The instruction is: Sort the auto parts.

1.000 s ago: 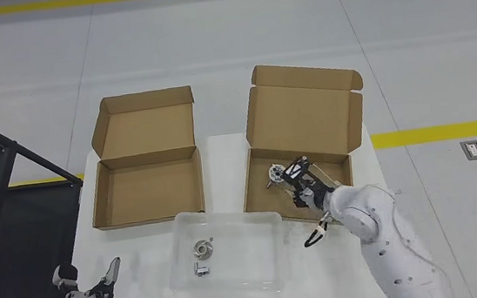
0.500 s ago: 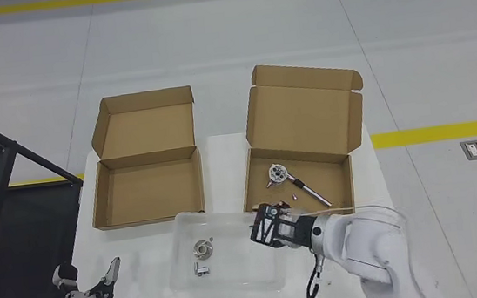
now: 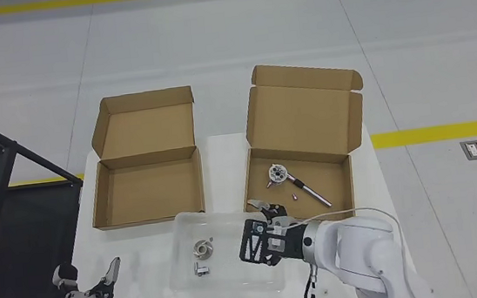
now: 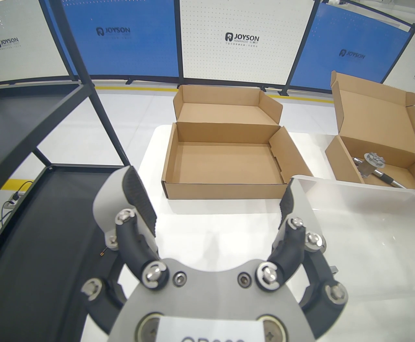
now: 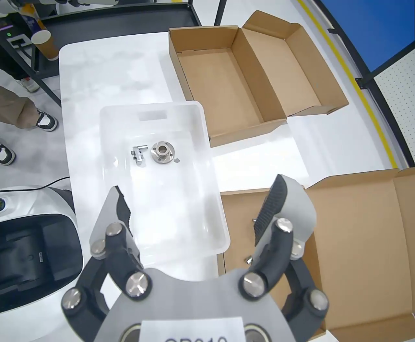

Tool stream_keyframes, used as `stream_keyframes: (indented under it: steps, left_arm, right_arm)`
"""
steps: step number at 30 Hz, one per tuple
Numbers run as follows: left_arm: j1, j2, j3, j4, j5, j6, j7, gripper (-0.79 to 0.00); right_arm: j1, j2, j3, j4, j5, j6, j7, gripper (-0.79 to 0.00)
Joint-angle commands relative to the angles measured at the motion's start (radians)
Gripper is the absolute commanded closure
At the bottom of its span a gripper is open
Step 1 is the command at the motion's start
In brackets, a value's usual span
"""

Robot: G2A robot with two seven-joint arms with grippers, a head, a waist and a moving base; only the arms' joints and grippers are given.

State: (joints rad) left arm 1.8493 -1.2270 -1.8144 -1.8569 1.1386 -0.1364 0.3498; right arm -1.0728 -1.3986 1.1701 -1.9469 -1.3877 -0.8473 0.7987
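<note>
A clear plastic bin (image 3: 268,219) holds a round metal flange (image 3: 202,247) and a small bracket (image 3: 200,269). In the right wrist view the flange (image 5: 162,151) and the bracket (image 5: 137,154) lie side by side. My right gripper (image 3: 252,239) hovers open and empty over the bin's right end, next to the right cardboard box (image 3: 338,166). That box holds a gear-like part (image 3: 275,176) and a silver rod (image 3: 310,190). The left cardboard box (image 3: 147,192) is empty. My left gripper (image 3: 88,274) stands open and empty at the table's front left corner.
Both boxes have their lids standing open at the back. A black shelf frame (image 3: 0,165) stands off the table's left edge. Bare white table (image 3: 223,164) shows between the two boxes. A small screw (image 3: 294,196) lies in the right box.
My right gripper has pulled out of the right box and moved left to the bin's right end, leaving the rod and gear part in the box. The left arm has not moved.
</note>
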Motion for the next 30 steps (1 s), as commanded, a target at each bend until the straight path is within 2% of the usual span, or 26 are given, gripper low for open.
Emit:
stream_keyframes:
  steps: [1, 11, 17, 22, 26, 30]
  left_arm:
    - [0.0, 0.0, 0.0, 0.0, 0.0, 0.0, 0.0, -0.785]
    - [-0.002, 0.0, 0.0, -0.002, 0.003, -0.003, -0.001, -0.785]
    - [-0.023, 0.012, -0.023, -0.018, 0.131, -0.103, 0.016, -0.785]
    - [-0.052, 0.032, -0.08, -0.037, 0.285, -0.235, 0.008, -0.785]
    - [-0.087, 0.053, -0.137, -0.044, 0.42, -0.359, 0.034, -0.785]
    - [-0.143, 0.082, -0.172, -0.076, 0.602, -0.526, 0.076, -0.785]
  right_arm:
    - [0.0, 0.0, 0.0, 0.0, 0.0, 0.0, 0.0, -0.785]
    - [0.0, 0.0, 0.0, 0.0, 0.0, 0.0, 0.0, -0.785]
    - [-0.034, 0.014, -0.039, -0.031, -0.067, -0.079, -0.04, -0.785]
    - [-0.047, 0.028, -0.058, -0.062, -0.092, -0.165, -0.073, -0.785]
    - [-0.043, 0.049, -0.109, -0.094, -0.097, -0.165, -0.071, -0.785]
    - [-0.035, 0.077, -0.146, -0.096, -0.088, -0.165, -0.023, -0.785]
